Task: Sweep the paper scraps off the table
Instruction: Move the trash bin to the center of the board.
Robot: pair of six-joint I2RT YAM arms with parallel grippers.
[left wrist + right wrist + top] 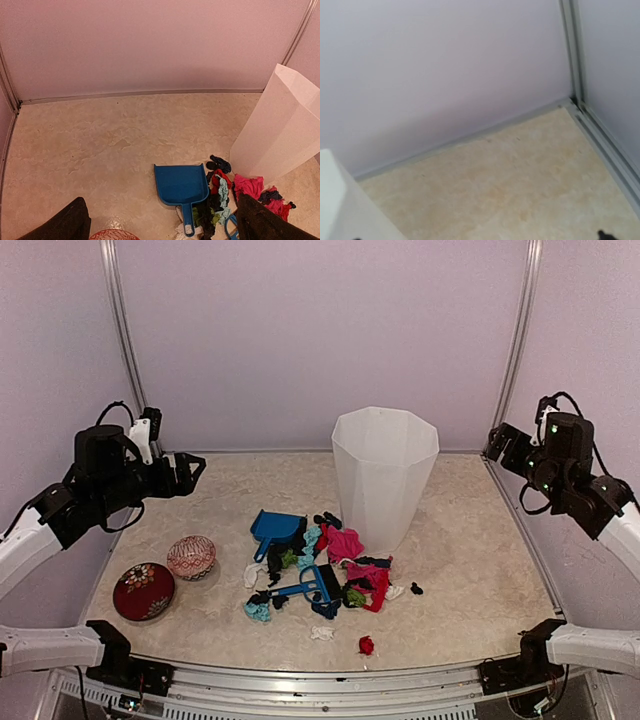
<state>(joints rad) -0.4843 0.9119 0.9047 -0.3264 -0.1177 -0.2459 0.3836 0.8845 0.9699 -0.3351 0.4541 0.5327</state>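
The paper scraps lie in a pile of pink, red, black, teal, green and white at the middle of the beige table, just in front of the bin. A red scrap, a white one and a black one lie apart. The pile also shows in the left wrist view. My left gripper is open and empty, raised over the far left; its fingers stand wide apart. My right gripper is raised at the far right, open and empty.
A tall white faceted bin stands behind the pile. A blue dustpan lies at the pile's left and a blue brush lies in front of it. A red round dish and a pink patterned one sit at the near left.
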